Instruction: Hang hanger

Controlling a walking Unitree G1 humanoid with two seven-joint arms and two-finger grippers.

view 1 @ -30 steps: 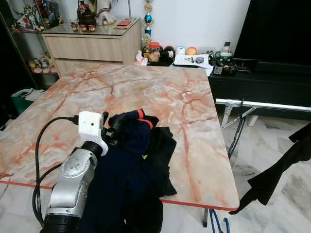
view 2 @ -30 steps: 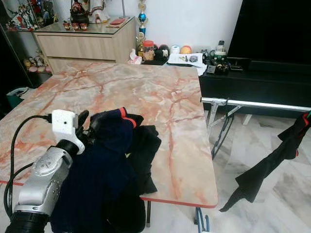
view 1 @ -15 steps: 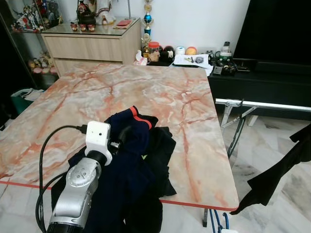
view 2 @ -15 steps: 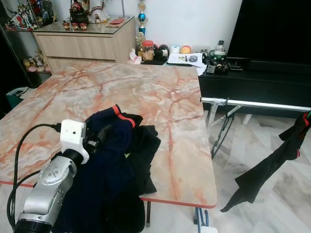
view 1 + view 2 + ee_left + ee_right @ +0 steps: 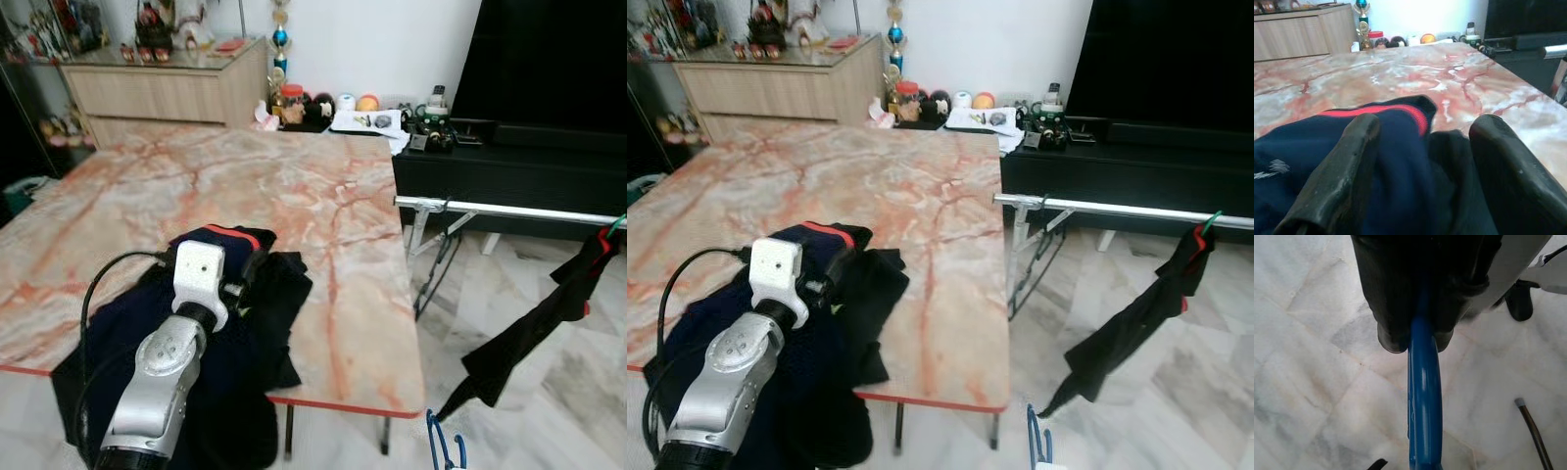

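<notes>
Two grippers: your left gripper (image 5: 1422,161) is gaping wide over navy garment (image 5: 1327,147) on marble table (image 5: 294,186); right gripper (image 5: 1415,335) is clamping blue hanger (image 5: 1424,401) w/ fingers closed, well above floor (image 5: 1317,396).

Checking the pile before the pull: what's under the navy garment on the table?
Black clothing lies under the navy garment, which the left tool straddles, on the marble table. Anything deeper in the pile is covered.
</notes>
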